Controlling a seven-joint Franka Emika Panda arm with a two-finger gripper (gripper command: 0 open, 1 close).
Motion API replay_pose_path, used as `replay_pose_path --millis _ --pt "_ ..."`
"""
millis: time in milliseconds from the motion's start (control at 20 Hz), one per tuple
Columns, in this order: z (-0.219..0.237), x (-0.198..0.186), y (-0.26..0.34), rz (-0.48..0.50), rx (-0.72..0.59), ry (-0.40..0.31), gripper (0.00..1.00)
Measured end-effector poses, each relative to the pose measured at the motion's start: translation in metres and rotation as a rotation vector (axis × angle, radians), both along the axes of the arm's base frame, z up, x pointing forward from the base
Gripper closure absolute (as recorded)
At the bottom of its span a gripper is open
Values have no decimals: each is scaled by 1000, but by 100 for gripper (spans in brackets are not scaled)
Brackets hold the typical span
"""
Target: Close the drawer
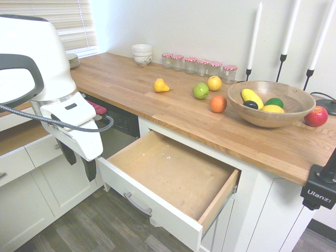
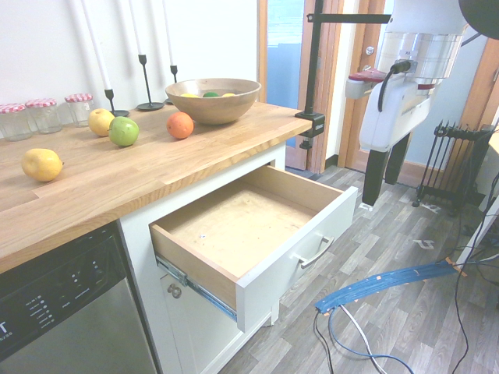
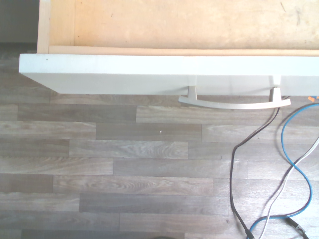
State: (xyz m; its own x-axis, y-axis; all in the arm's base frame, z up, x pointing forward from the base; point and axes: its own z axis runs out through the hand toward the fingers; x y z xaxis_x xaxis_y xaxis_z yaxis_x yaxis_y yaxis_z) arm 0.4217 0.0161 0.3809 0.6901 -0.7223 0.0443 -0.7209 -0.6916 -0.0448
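Wrist view: drawer pulled out; front panel runs crosswise.

White-fronted drawer pulled fully open, plywood interior bare, curved silver handle

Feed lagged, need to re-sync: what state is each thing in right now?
Drawer: pulled fully out, nothing inside.
Tool: open, holding nothing, hanging in front of the drawer, apart from it.
Bowl: upright, holding fruit.
Jars: upright, lids on.
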Motion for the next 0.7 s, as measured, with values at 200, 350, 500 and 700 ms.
replay_pose_path --millis 200,350,500,700 --pt "-5 0 -6 -12 9 4 0" --pt "-26 -3 -28 -25 15 6 0" --pt "-64 -5 -49 -40 17 19 0" --pt "-123 -3 -65 -35 17 54 0"
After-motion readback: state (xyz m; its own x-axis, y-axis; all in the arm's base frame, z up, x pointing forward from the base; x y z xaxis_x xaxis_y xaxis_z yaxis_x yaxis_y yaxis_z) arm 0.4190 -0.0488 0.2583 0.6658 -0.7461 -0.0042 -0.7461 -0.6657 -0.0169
